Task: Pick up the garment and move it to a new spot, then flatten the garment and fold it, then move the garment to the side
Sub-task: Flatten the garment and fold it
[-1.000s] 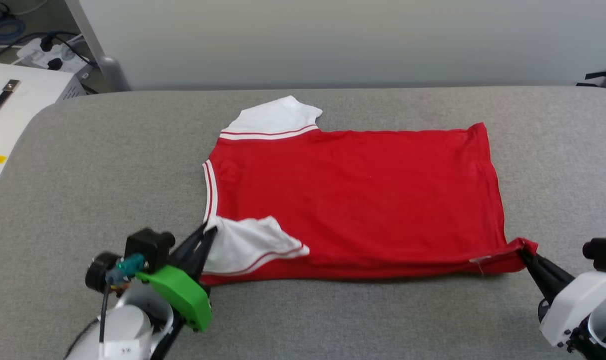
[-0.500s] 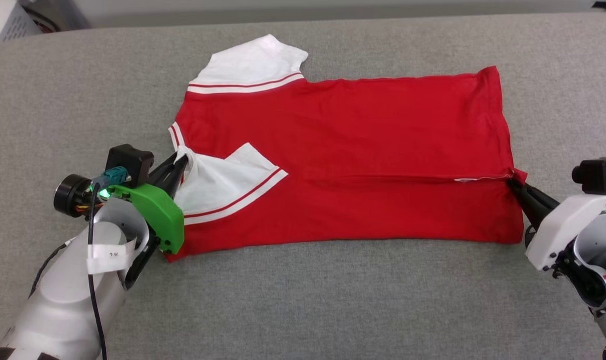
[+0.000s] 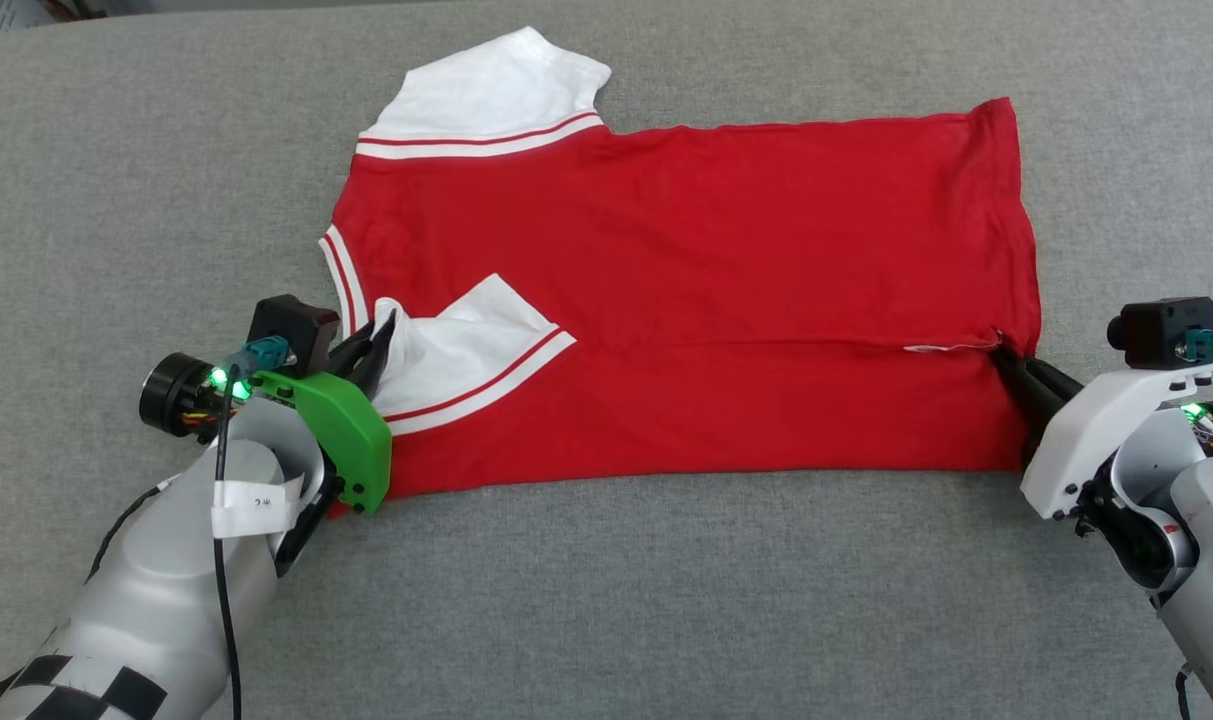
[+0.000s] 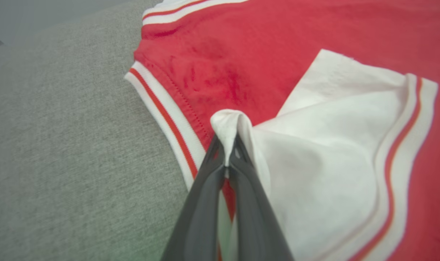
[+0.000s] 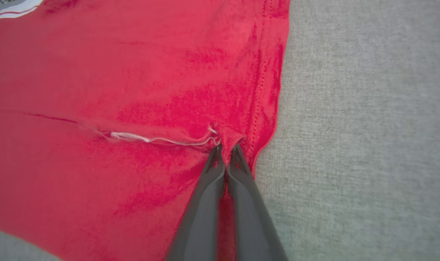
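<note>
Grey surface (image 3: 666, 600) lies open around the garment (image 3: 716, 300).

Red garment (image 3: 686, 300), white sleeves (image 3: 486, 80), red-and-white striped trim (image 3: 476, 145), plain grey surface (image 3: 606, 600).

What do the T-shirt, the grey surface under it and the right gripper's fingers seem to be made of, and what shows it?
T-shirt: soft matte knit, probably cotton; it creases and shows stitched hems. Grey surface: woven, felt-like fabric cover, judging by its fine heathered grain. Right gripper: its fingers look like smooth, dark, slightly glossy plastic or rubber; which one is unclear.
</note>
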Available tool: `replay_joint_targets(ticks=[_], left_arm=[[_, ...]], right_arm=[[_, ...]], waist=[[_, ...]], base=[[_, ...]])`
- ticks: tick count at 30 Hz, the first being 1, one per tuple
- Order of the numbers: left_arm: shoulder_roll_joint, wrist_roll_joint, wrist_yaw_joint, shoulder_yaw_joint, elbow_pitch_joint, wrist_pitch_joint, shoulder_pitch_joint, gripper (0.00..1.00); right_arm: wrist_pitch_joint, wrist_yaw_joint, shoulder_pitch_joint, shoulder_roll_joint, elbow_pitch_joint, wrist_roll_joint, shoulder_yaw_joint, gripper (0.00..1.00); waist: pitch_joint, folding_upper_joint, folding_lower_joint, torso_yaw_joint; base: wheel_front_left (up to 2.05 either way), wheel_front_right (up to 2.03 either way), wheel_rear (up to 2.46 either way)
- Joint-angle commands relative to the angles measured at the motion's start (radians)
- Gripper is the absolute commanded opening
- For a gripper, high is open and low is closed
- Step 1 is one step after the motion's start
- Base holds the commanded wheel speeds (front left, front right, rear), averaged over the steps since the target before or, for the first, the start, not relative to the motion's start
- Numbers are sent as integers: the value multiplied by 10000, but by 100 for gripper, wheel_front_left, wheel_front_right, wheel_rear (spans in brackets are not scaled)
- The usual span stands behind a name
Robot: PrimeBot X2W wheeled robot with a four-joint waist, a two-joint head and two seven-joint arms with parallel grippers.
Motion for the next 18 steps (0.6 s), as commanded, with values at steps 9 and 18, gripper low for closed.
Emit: replay_joint_targets(ticks=[9,18], left_arm=[[468,-150,-28,-172,-370,-217,-509,100],[1341,-445,-28,-298,-1505,550,-878,100]], right_arm=[[-1143,-7,937,-820,-1320,361,-563,100],[-446,-7,2405,-931,-2992,114,-2113,100]], waist=[[-1108,0,-1,498],[-1768,0,-1,491]], base=[[0,0,0],[0,0,0]])
